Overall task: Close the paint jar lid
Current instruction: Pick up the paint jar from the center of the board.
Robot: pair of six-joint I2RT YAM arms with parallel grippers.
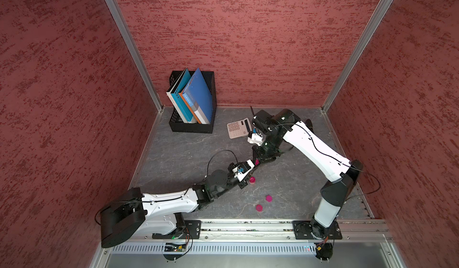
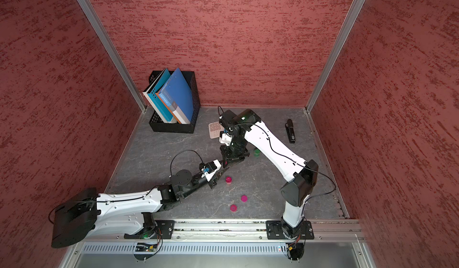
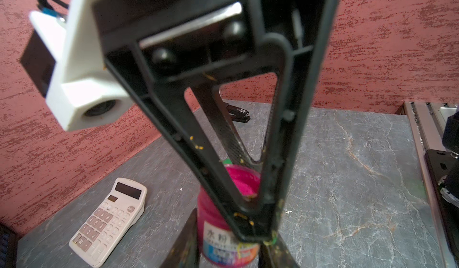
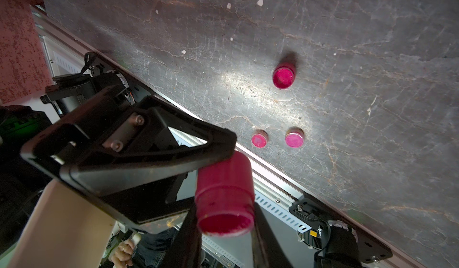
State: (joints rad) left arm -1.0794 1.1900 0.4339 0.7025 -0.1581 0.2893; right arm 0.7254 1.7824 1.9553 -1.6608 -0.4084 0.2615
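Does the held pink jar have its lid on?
No: in the left wrist view the pink jar has an open mouth with paint showing inside.

Red panels (image 1: 248, 43), aluminium posts (image 1: 130, 43) and a base rail (image 1: 248, 227) mark a lab cell (calculator (image 1: 237, 129) inside).

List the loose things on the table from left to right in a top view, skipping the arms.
Black file rack → calculator → nearer pink lid → farther pink lid → green jar → stapler. The standing pink jar overlaps the nearer pink lid sideways, so it is left out.
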